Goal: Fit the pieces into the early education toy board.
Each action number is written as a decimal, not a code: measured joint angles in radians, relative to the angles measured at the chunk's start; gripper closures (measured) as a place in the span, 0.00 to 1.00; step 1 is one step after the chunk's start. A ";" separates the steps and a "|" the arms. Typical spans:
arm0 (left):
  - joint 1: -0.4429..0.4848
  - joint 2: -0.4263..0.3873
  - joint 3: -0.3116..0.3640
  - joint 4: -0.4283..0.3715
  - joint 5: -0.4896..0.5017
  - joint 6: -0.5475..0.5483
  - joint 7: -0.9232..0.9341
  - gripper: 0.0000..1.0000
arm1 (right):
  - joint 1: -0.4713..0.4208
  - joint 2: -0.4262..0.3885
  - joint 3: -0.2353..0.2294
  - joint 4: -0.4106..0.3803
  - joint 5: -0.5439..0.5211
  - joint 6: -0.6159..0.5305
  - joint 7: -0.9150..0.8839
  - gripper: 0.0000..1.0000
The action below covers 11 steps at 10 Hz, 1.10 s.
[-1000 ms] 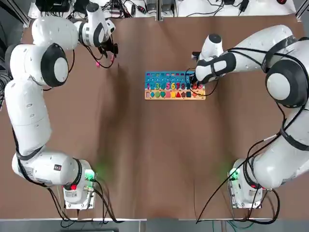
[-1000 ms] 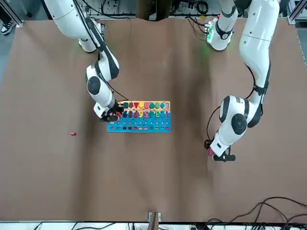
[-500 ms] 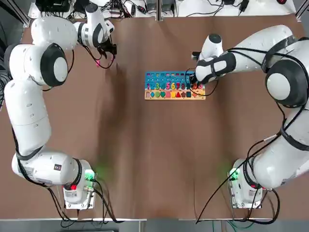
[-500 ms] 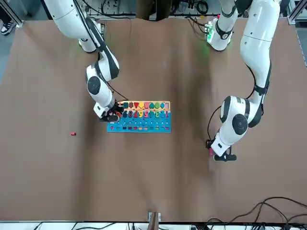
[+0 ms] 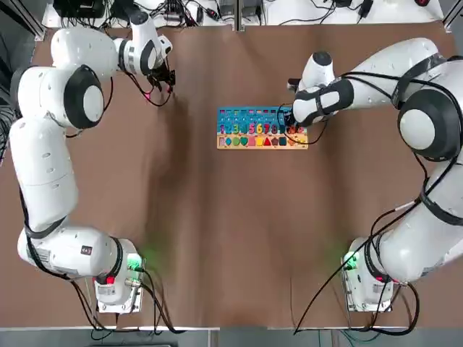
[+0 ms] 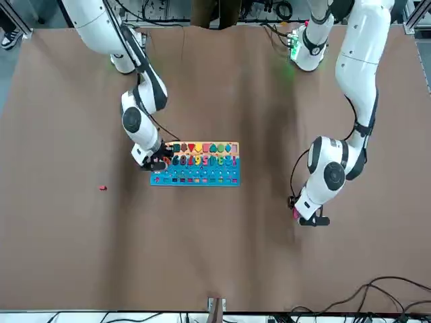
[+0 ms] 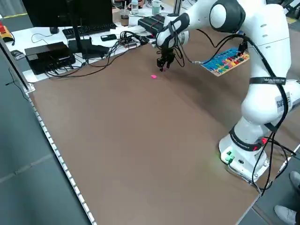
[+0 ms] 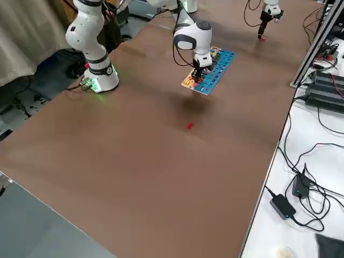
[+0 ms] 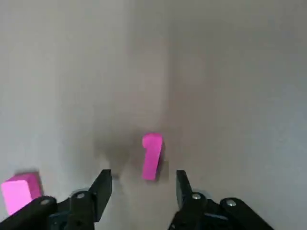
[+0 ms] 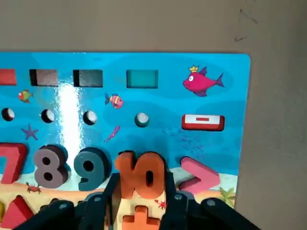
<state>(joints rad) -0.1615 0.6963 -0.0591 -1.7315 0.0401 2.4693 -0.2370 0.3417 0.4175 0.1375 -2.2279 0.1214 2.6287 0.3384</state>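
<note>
The toy board [image 5: 249, 116] lies flat at mid-table, blue part and coloured numbers up. My right gripper [image 5: 295, 130] stands low over its right end. In the right wrist view its fingers [image 10: 108, 191] press both sides of an orange number 10 [image 10: 142, 173] sitting in the number row. My left gripper [image 5: 160, 82] hovers at the far left, open, straddling a pink "1" piece [image 9: 152, 156] on the table. A second pink piece [image 9: 20, 190] lies just beside it. A tiny red piece [image 6: 102, 188] lies alone, well off the board's right end.
Cables, boxes and a keyboard [image 7: 89, 44] crowd the bench beyond the table's far edge. Both arm bases [image 5: 116, 278] stand at the near edge. Brown tabletop [image 5: 231, 231] stretches between the board and the bases.
My left gripper has stayed in about the same place, over the pink pieces. The right gripper has stayed at the board's right end.
</note>
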 joint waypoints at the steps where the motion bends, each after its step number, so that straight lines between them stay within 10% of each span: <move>1: 0.000 0.001 0.000 0.000 0.000 0.003 0.000 0.40 | 0.000 0.000 0.000 0.000 0.000 0.000 -0.006 0.60; 11: -0.002 0.002 -0.001 0.000 0.003 0.005 0.000 0.62 | -0.013 0.003 0.000 0.001 0.006 -0.012 -0.005 0.47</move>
<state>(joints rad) -0.1636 0.6981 -0.0598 -1.7318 0.0430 2.4738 -0.2367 0.3286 0.4206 0.1374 -2.2269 0.1277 2.6171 0.3336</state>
